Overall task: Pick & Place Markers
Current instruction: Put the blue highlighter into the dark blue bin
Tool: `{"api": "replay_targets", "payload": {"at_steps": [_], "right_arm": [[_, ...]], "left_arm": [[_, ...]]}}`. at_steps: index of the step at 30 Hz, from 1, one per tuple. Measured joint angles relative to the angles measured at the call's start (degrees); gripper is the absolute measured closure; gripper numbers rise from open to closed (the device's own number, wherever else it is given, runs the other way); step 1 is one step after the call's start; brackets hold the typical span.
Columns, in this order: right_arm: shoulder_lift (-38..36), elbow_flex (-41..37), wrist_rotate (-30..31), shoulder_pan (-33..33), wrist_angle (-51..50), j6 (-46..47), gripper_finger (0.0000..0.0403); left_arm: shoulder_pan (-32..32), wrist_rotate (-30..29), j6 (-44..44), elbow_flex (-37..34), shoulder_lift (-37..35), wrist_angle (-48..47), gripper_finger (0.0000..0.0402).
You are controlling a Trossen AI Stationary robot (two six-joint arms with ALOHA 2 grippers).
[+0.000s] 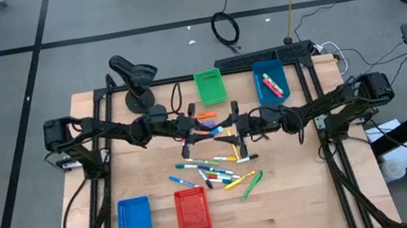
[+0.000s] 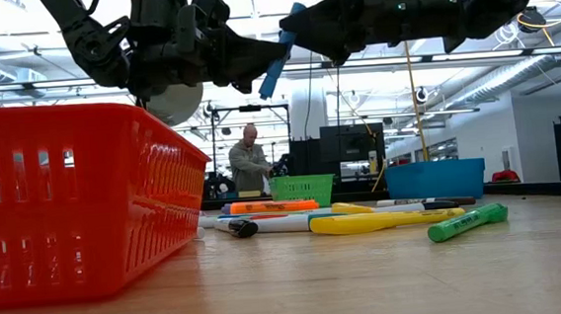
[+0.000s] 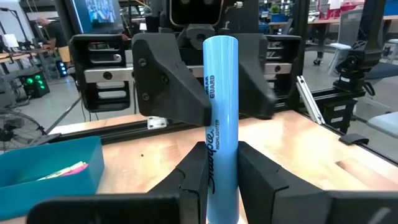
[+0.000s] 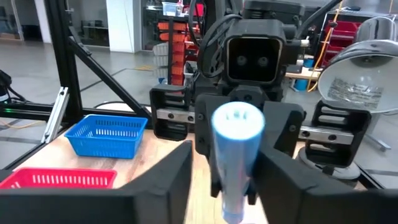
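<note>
— Holding a light blue marker (image 3: 221, 118) in my left end effector (image 3: 222, 177), I have both fingers (image 3: 193, 180) pressed against its barrel, clamped tight. It stands up between them, above the middle of the table (image 1: 300, 197).

— And your right end effector (image 4: 227, 180)?

— It faces the left one head on, just across from it. Its fingers are spread apart, one on each side of the marker's free end, and in the right wrist view the round blue tip sits in the gap without either finger clearly touching it. In the low view the marker is a slanted blue bar between the two dark end effectors, well above the tabletop.

— Where are the other markers (image 1: 213, 170)?

— Scattered on the wood below and in front of my arms: white-bodied ones with coloured caps, a yellow one (image 2: 369, 222), a green one (image 2: 466, 223) lying a little apart toward the right side, and an orange one (image 2: 272, 206) nearer the back. Two markers, pink and pale, lie in the dark blue basket (image 1: 271, 79) at the far edge, beside the green basket (image 1: 210, 86).

— Any other baskets?

— A red basket (image 1: 193, 212) and a light blue basket (image 1: 133, 220) sit side by side, not touching, near the front edge. Both are empty.

— Anything beyond the table?

— A person (image 2: 250, 159) stands far back in the room, seen in the low view.
</note>
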Motion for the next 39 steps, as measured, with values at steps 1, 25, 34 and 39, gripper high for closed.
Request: {"api": "replay_targets", "payload": {"at_steps": [1,25,34,39], "right_arm": [[0.0,0.0,0.04,0.0,0.09,-0.02,0.0287],[-0.09,-0.02,1.14,-0.1,-1.53,-1.72,0.0354],[-0.27,0.13,2.8,-0.7,-2.5,-1.52,0.0354],[0.03,0.04,2.5,-0.7,-3.06,-1.33,0.0354]], "left_arm": [[-0.04,0.03,-0.02,0.0,0.0,0.0,0.0336],[-6.13,-20.33,3.25,-0.04,0.0,-0.92,0.0314],[-8.45,-26.05,0.81,1.01,-1.85,-3.49,0.0313],[-8.5,-25.82,-1.35,1.75,-3.19,-8.32,0.0269]]}}
